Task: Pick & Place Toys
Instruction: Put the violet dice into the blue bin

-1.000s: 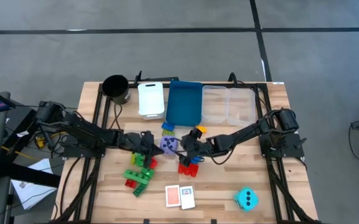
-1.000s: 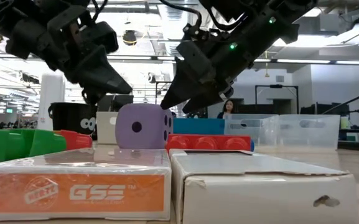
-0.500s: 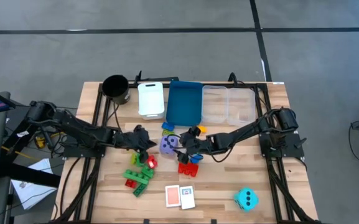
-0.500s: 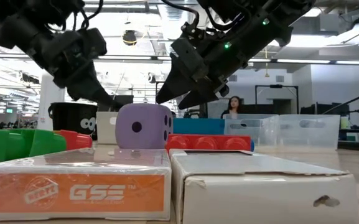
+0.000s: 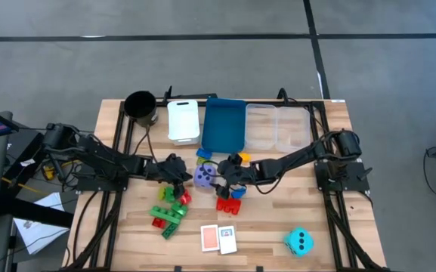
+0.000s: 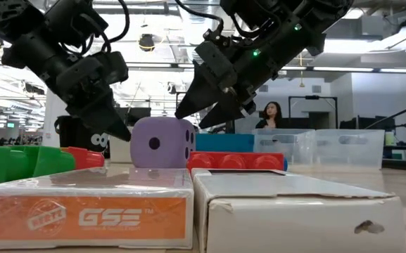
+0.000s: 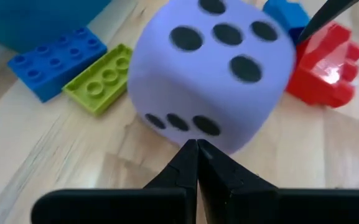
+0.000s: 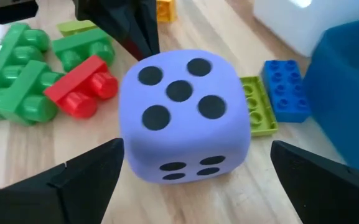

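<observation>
Both arms converge on the purple die (image 5: 205,176) at table centre; the left gripper (image 5: 178,170), at its 9 o'clock, is clenched on nothing, tips just short of a side face; the right gripper (image 5: 227,173), at its 3 o'clock, stands fully released, fingers wide enough to straddle it. The die looks soft, light and squashy, so opposite flat faces seem the sure hold, corners the risk. Along the far edge, at 12 o'clock: black cup (image 5: 140,107), contents not visible; white bin (image 5: 183,121), blue bin (image 5: 224,124) and clear bins (image 5: 278,126), all apparently empty. Blue and lime bricks (image 8: 269,100) lie just beyond the die.
</observation>
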You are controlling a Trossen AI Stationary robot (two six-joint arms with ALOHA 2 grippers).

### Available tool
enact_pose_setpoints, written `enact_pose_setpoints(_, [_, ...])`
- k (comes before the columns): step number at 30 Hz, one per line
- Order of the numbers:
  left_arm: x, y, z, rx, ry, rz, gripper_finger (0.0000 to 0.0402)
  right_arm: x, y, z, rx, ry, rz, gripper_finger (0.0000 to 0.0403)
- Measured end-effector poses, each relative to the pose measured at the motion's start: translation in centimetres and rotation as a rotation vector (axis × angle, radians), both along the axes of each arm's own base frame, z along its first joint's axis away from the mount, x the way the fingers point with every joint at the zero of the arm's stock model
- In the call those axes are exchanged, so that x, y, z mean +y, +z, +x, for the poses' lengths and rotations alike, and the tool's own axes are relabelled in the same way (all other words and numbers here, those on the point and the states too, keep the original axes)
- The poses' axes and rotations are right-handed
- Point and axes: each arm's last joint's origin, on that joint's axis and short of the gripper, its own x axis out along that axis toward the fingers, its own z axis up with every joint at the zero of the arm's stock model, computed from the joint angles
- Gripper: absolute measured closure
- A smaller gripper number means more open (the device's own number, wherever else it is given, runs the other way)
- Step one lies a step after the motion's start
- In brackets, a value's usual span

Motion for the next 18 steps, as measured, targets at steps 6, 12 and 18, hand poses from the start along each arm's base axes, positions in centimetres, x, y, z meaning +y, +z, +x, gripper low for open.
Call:
enact_pose_setpoints(6, [-0.03,0.23,0.18,-0.031,-0.001,-0.005,0.0401,-0.16,-0.02,0.03,0.003,0.012,0.015,0.0003])
enact_pose_setpoints(12, [-0.05,0.35,0.28,-0.046,-0.001,-0.008,0.0401,-0.45,-0.02,0.07,0.006,0.015,0.005,0.0003])
enact_pose_setpoints(18, [-0.06,0.49,0.38,-0.064,-0.001,-0.01,0.0401,-1.03,-0.04,0.14,0.014,0.023,-0.02,0.0003])
